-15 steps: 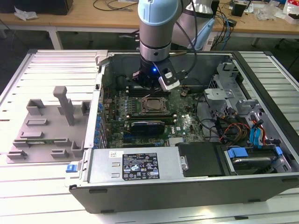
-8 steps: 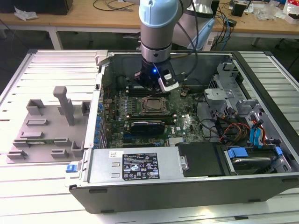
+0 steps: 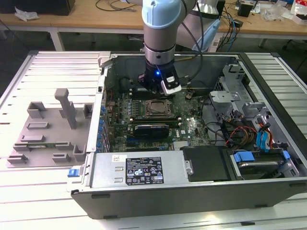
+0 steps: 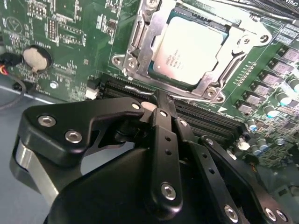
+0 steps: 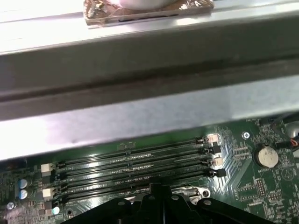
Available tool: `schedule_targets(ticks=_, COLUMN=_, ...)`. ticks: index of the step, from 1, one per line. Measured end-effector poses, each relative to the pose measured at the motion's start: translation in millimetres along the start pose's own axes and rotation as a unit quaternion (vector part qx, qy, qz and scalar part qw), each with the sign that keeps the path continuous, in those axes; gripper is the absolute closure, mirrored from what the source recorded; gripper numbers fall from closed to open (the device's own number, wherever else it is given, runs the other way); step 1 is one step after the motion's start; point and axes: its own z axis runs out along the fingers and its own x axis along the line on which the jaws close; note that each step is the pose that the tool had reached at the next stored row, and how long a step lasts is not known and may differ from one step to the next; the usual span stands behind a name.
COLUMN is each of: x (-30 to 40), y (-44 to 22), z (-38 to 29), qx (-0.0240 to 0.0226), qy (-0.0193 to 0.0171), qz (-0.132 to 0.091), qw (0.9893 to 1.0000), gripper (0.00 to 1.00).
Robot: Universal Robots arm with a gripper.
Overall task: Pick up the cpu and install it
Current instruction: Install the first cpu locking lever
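The cpu [image 4: 189,49] lies flat in the socket [image 4: 140,42] on the motherboard [image 4: 70,42], silvery top up, seated square inside the metal frame; judged from that, the placing is done, though the frame's retaining parts look open around it and not clamped over the chip, so it sits loose by its own weight and the socket's keyed edges.

The gripper [image 4: 161,100] hangs just beside the socket, over the memory slots [image 5: 135,163]; in the second wrist view its fingers [image 4: 163,135] are drawn together into one narrow black blade with nothing between them, so it holds nothing; the tips point down toward the slot edge next to the frame, apart from the chip.

In the exterior view the arm [image 3: 162,28] stands upright over the open computer case [image 3: 144,177], which lies on its side on a slatted tabletop [image 3: 48,67] so that the board faces up and can be reached from above; the wrist is directly above the board's middle, with the socket just in front of it.

On the exterior view's left, outside the case, a grey tray [image 3: 48,139] with slots and upright posts rests on the tabletop; I see no chip in it, which fits the cpu being in the socket.

In the first wrist view a coin cell [image 5: 265,156] sits near the slots' end, under the case's metal wall.
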Motion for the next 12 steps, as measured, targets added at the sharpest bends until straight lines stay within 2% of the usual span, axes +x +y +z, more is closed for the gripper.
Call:
schedule_targets(ticks=8, x=0.0, y=-0.9, z=6.0, qx=0.0039, qy=-0.0064, qz=0.032, qw=0.9995, gripper=0.89)
schedule_targets(ticks=12, x=0.1, y=-1.2, z=8.1, qx=0.0058, qy=-0.0080, qz=0.038, qw=0.9992, gripper=0.89)
